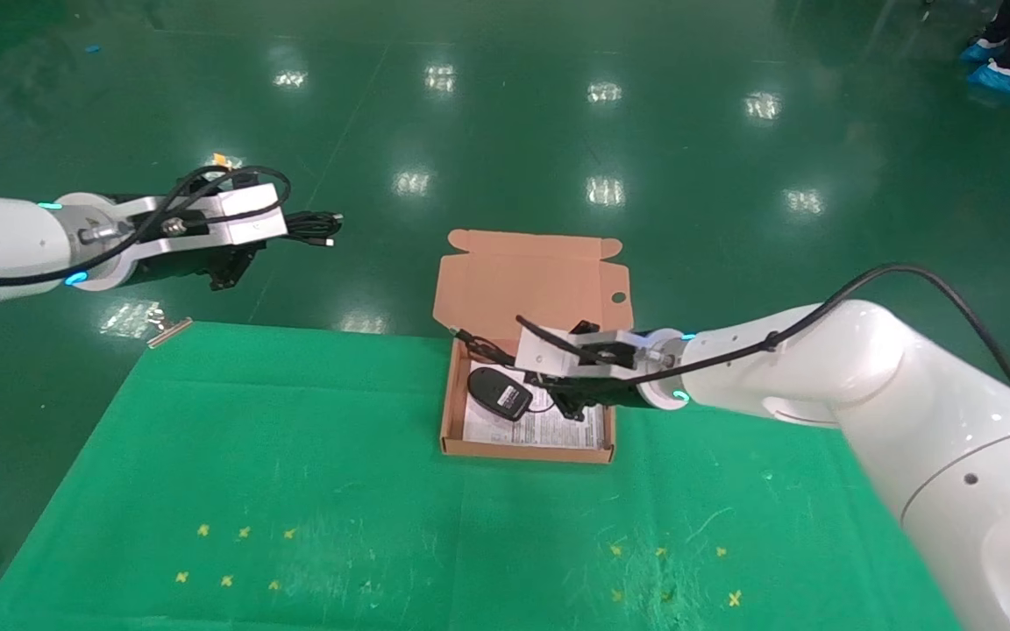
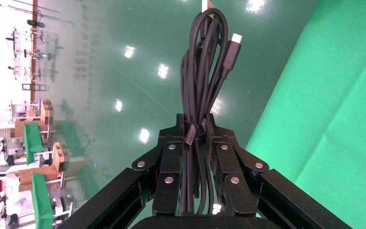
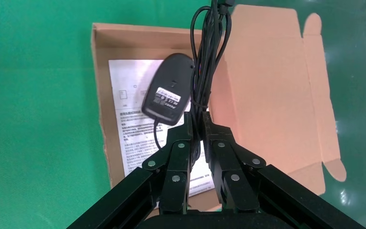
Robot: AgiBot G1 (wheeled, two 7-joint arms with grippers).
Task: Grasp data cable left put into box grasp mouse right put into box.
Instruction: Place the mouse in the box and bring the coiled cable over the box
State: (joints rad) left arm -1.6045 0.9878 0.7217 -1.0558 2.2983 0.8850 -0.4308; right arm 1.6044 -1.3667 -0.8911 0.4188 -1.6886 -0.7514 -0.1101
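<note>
- While the data cable (image 2: 201, 90) sits clamped in the left gripper (image 2: 195, 125), its looped bundle juts past the jaws with a plug end showing near the tip; in the head view the data cable (image 1: 312, 227) hangs in the upper left of the frame, over the green floor (image 1: 733, 158) and well apart from the box.
- The left gripper (image 1: 238, 254) has its jaws clenched on the cable at the small strap that binds the loops.
- The mouse (image 1: 499, 392) lies inside the box (image 1: 524, 449), on the white leaflet (image 1: 549, 429), toward the box's left side in the head view; in the right wrist view the mouse (image 3: 168, 90) shows its labelled underside.
- The mouse's cord (image 3: 208, 52) is gathered into a bundle and runs up from between the right gripper's jaws toward the top of the right wrist picture.
- The right gripper (image 3: 196, 125) is closed on that cord bundle, just beside the mouse, over the open box (image 3: 100, 86).
- In the head view the right gripper (image 1: 577, 401) sits at the centre of the frame, above the box's right half.
- The box's lid flap (image 1: 531, 280) lies open, tilted back away from the robot, with a round hole near its right edge.
- The box stands on the green-covered table (image 1: 251, 456), near its far edge at the middle of the frame.
</note>
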